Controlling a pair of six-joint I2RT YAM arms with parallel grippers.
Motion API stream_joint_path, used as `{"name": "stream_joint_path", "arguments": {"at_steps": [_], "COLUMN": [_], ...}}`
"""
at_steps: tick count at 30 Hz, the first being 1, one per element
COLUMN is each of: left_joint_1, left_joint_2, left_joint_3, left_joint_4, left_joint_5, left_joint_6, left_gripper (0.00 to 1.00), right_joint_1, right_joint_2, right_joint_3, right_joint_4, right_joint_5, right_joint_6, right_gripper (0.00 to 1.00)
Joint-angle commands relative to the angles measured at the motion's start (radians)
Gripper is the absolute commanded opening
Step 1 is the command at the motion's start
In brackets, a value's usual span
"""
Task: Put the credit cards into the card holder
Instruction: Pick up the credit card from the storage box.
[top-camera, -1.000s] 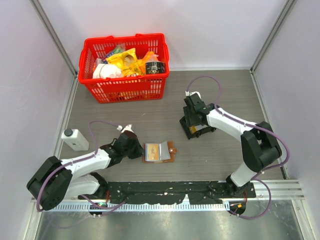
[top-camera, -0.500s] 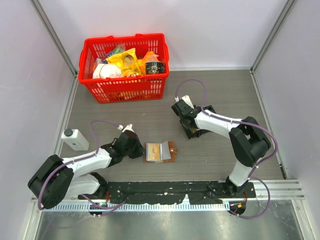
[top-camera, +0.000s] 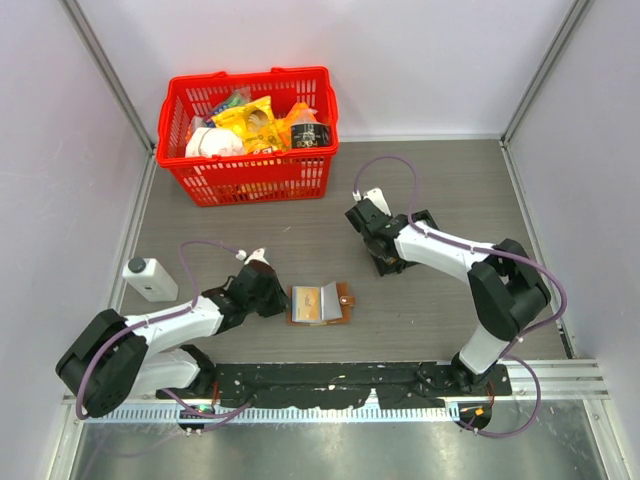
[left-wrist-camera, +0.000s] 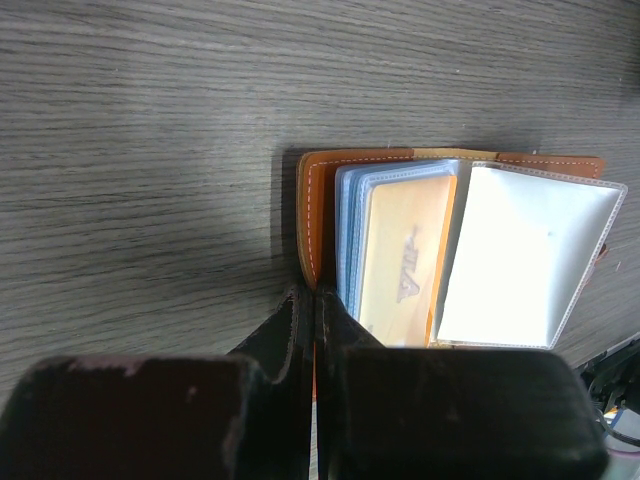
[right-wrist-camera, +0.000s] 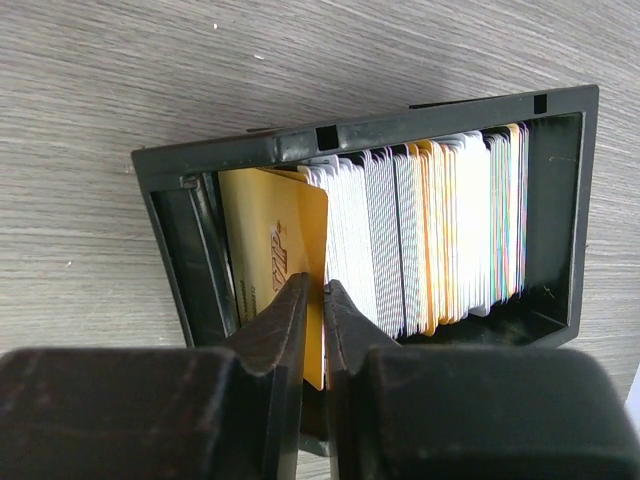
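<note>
The card holder (top-camera: 320, 303), a brown leather wallet, lies open in the middle of the table. My left gripper (left-wrist-camera: 318, 310) is shut on the edge of its left cover (left-wrist-camera: 318, 190). A yellow-orange card (left-wrist-camera: 405, 250) sits in one clear sleeve, and a white sleeve page (left-wrist-camera: 520, 260) stands up beside it. The credit cards (right-wrist-camera: 440, 230) stand in a row in a black box tray (right-wrist-camera: 400, 125). My right gripper (right-wrist-camera: 322, 300) is shut on the outermost yellow-orange card (right-wrist-camera: 275, 250), which is still in the tray. From above, the tray (top-camera: 392, 264) lies under the right gripper (top-camera: 383, 252).
A red basket (top-camera: 250, 135) full of snack packs stands at the back left. A small white bottle stands near the left wall. Grey walls close in the table on three sides, and a black rail (top-camera: 330, 380) runs along the front.
The right gripper swung left over the tray and its jaws closed on the yellow-orange card. The left gripper and the card holder have not moved.
</note>
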Motion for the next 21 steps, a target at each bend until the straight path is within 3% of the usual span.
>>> {"name": "stream_joint_path", "arguments": {"at_steps": [1,3,9,18,21], "left_joint_1": [-0.005,-0.007,-0.005,-0.005,-0.007], "left_joint_2": [0.026,0.025,0.032,0.031,0.028], "left_joint_3": [-0.014,-0.012,-0.012,-0.012,-0.015], "left_joint_4": [-0.048,-0.051,-0.045,-0.051,-0.051], "left_joint_5": [-0.013,-0.012,-0.009,-0.006,-0.008], "left_joint_6": [0.030,0.030,0.027,0.025,0.025], "left_gripper": [0.00,0.00,0.00,0.00,0.00], "right_joint_1": [0.004,0.013,0.018,-0.025,-0.039], "right_joint_2": [-0.076,-0.103,-0.111,-0.011,-0.007], "right_joint_3": [-0.018,-0.018,-0.042,-0.030,-0.038], "right_joint_4": [0.022,0.028,0.055,0.043,0.052], "right_joint_5": [0.036,0.011,-0.081,-0.156,-0.176], "right_joint_6": [0.001,-0.008,-0.023,0.015,0.026], "right_gripper": [0.13,0.07,0.06,0.07,0.11]}}
